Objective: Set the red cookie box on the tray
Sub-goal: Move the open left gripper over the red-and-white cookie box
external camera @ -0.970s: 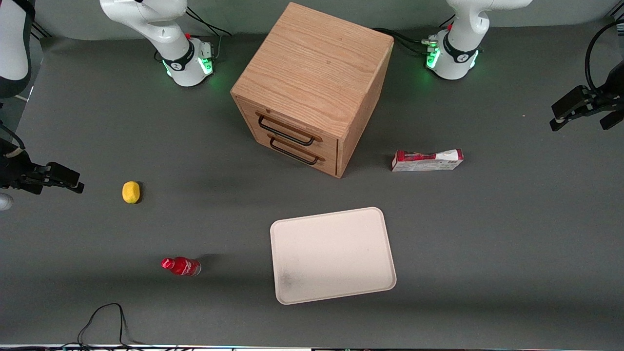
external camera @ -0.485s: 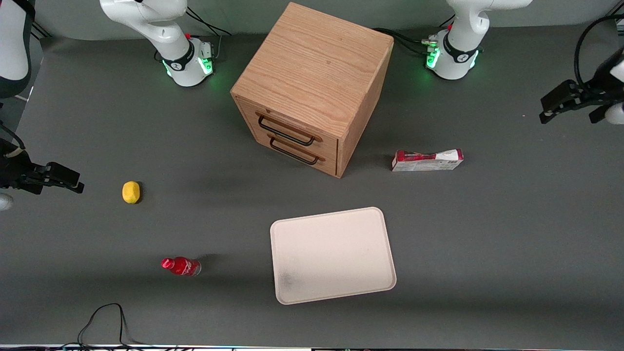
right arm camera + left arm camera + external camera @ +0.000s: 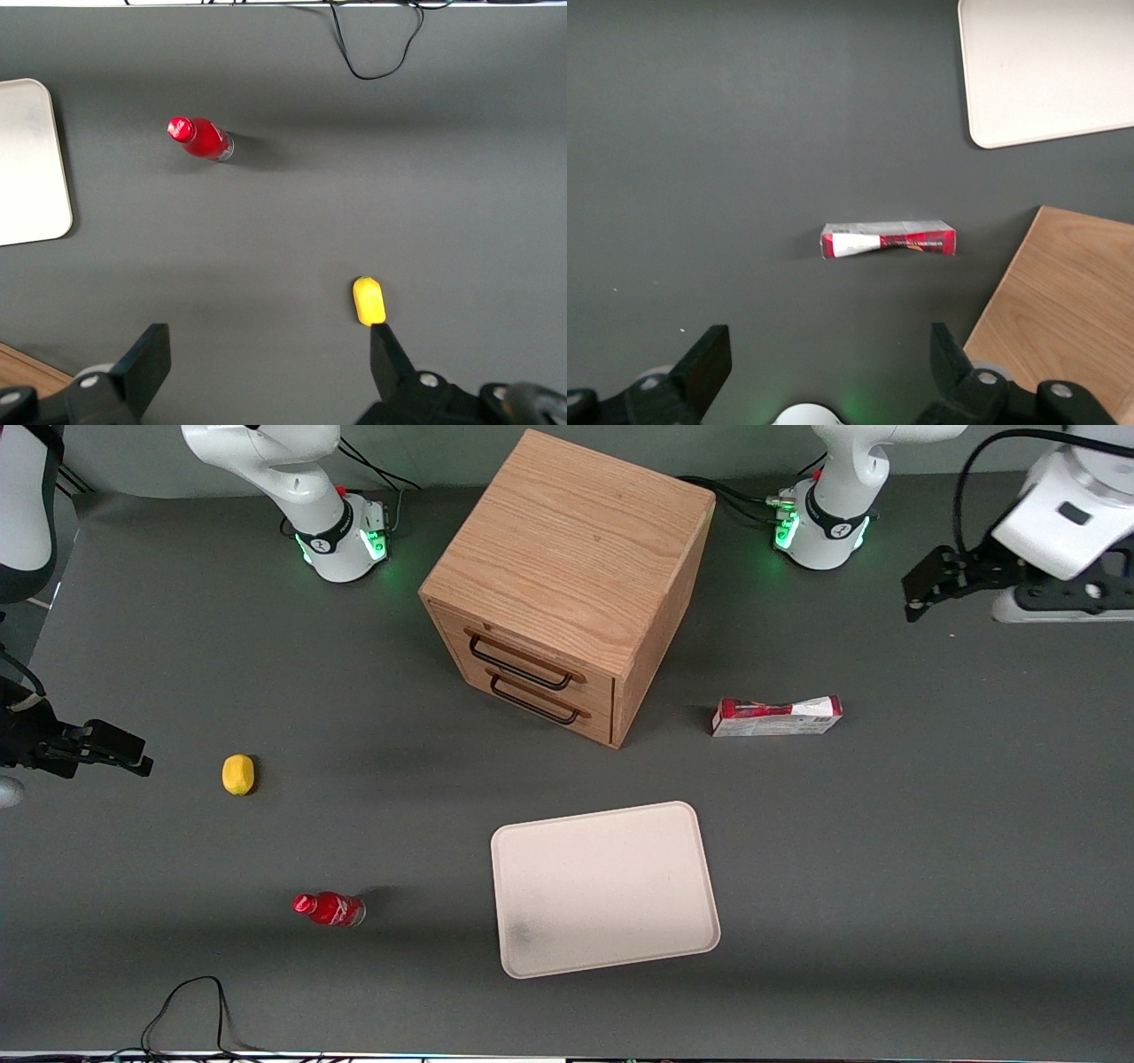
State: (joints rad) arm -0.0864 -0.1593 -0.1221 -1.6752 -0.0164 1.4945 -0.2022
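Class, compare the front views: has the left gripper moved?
Yes. The left gripper, fingers open, has shifted toward the wooden cabinet and farther from the camera.

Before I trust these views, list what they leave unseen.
- Print on the red cookie box: too small to read in the front view.
- Tray: cut off by the edge in the left wrist view.
- Drawer contents: hidden by the cabinet's shut fronts.
- Gripper: open, high above the table, farther from the front camera than the box.

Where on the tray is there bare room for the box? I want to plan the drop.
The whole tray is bare inside its rim. The red cookie box lies on the mat beside the cabinet. The gripper, open, hovers farther from the camera.
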